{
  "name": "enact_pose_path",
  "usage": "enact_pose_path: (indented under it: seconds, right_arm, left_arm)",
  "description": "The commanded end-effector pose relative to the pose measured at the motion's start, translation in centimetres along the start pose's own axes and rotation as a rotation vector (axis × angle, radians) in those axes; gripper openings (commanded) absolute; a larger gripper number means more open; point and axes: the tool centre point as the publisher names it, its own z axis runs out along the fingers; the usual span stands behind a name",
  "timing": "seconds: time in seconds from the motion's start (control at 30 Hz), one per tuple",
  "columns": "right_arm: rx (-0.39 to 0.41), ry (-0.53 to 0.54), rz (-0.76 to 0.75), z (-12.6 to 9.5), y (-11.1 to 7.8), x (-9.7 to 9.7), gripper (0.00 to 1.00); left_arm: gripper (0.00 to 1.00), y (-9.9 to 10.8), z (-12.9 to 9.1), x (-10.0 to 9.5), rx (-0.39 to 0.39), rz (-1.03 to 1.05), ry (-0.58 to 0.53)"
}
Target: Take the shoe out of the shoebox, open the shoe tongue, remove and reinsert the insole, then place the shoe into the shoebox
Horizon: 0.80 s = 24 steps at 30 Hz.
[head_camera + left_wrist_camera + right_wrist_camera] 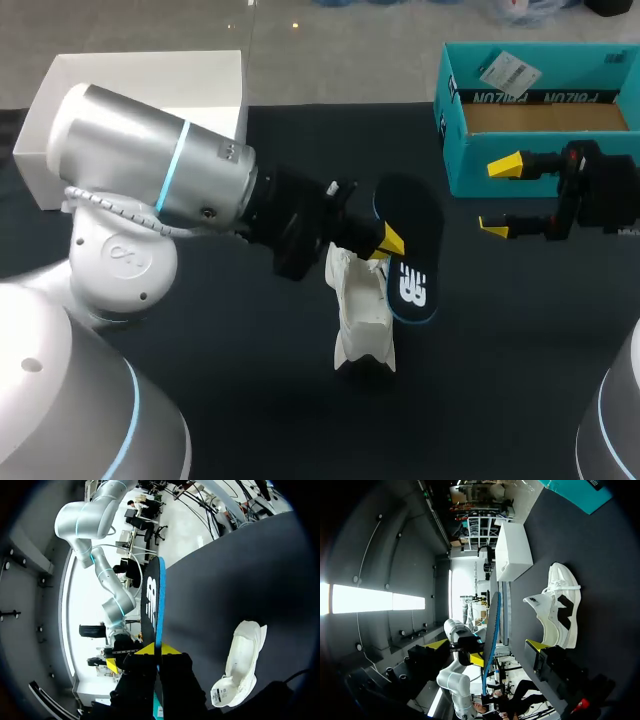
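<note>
My left gripper (pixel 388 242) is shut on a black insole (pixel 410 250) with a blue edge and holds it above the table, just over the white shoe (pixel 362 310). The left wrist view has the insole (pixel 151 600) standing edge-on between the yellow tips of that gripper (pixel 156 649), with the shoe (pixel 242 660) lying on the black table beside it. To the right, in front of the teal shoebox (pixel 540 110), my right gripper (pixel 498 197) hangs open and empty. From its wrist view the right gripper (pixel 487 645) faces the insole (pixel 493 625) and the shoe (pixel 559 610).
A white box (pixel 140 100) stands at the table's back left, seen also in the right wrist view as the white box (pixel 512 550). The shoebox (pixel 575 490) sits at the back right with brown cardboard inside. A black cloth (pixel 250 400) covers the table.
</note>
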Motion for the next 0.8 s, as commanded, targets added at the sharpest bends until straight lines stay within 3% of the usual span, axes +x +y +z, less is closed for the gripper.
enact_pose_path:
  seconds: [0.03,0.17,0.47,0.5,0.57,0.8]
  right_arm:
    - [-0.003,-0.002,0.001,0.1,-0.1,0.0,1.0]
    - [0.022,-0.009,-0.003,0.2,-0.1,0.2,1.0]
    - [0.05,-0.046,-0.001,2.1,0.0,0.3,1.0]
    - [0.05,-0.047,-0.001,2.3,0.0,0.3,0.96]
    - [0.059,-0.05,0.007,2.6,-0.1,0.2,0.55]
    - [0.069,-0.053,0.048,3.3,-0.8,-0.8,0.31]
  left_arm:
    - [0.0,0.7,1.3,0.8,0.031,0.03,-0.062]
    - [0.0,0.9,2.2,0.6,0.06,0.05,-0.079]
    - [0.0,0.8,4.5,0.8,0.048,0.117,-0.068]
    - [0.0,0.8,4.6,0.8,0.047,0.118,-0.075]
    - [0.0,0.9,4.8,0.9,0.033,0.126,-0.091]
    - [0.0,1.3,4.9,0.4,0.008,0.148,-0.104]
